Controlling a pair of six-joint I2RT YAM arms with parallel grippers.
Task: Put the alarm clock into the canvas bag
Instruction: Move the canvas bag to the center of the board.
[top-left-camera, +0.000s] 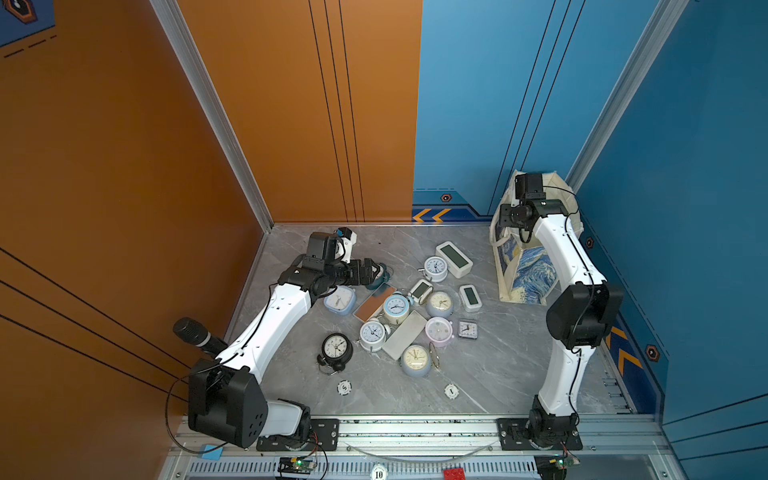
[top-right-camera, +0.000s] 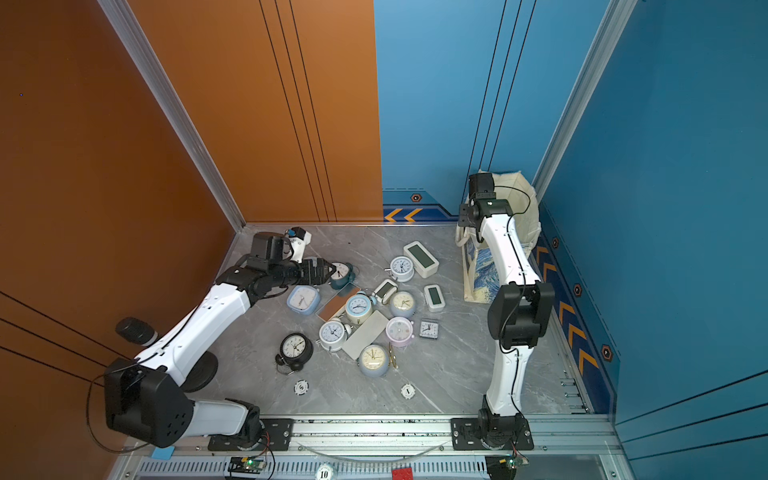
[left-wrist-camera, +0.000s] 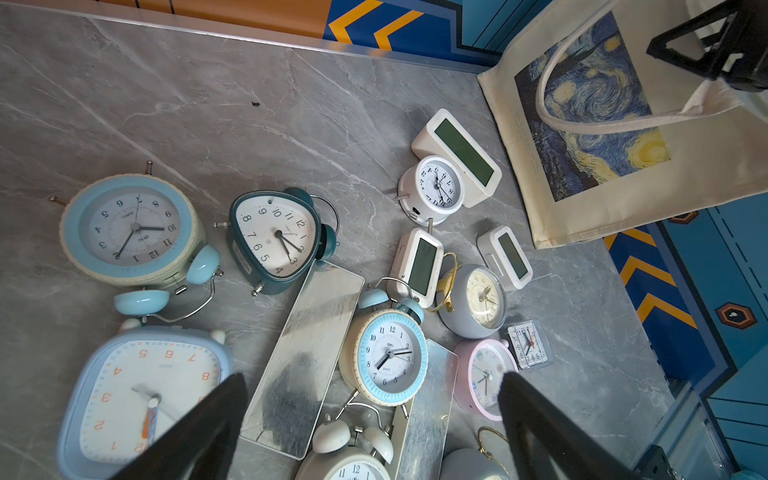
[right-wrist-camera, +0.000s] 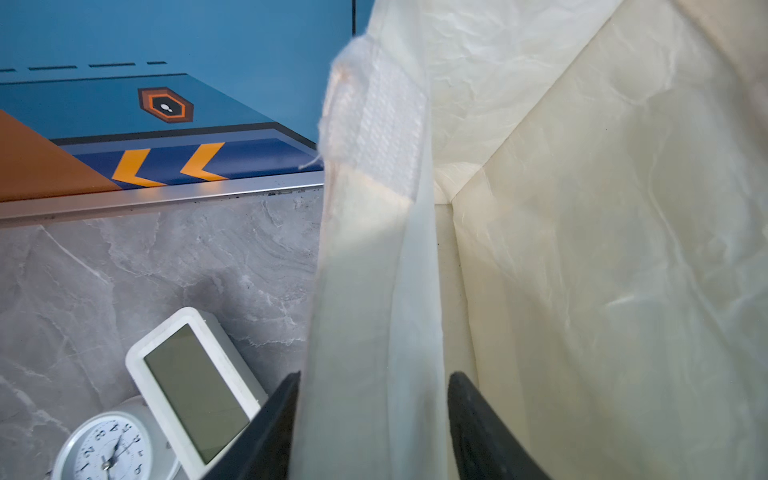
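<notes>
Lying heaped on the counter (top-left-camera: 490, 374) in a top view, alarm clocks (top-left-camera: 395, 307) sit before the left jaws. Left wrist: those jaws gape wide. Right wrist: right jaws straddle the canvas bag (right-wrist-camera: 374, 291) wall, grip unclear; cream lining (right-wrist-camera: 602, 249) inside.

Clock pile (top-left-camera: 409, 309): packed, touching, mid-table. Table (top-left-camera: 490, 374): open strip along front, gap beside bag (top-left-camera: 523, 274). Bag mouth: right arm (top-left-camera: 557, 249) overhead.
</notes>
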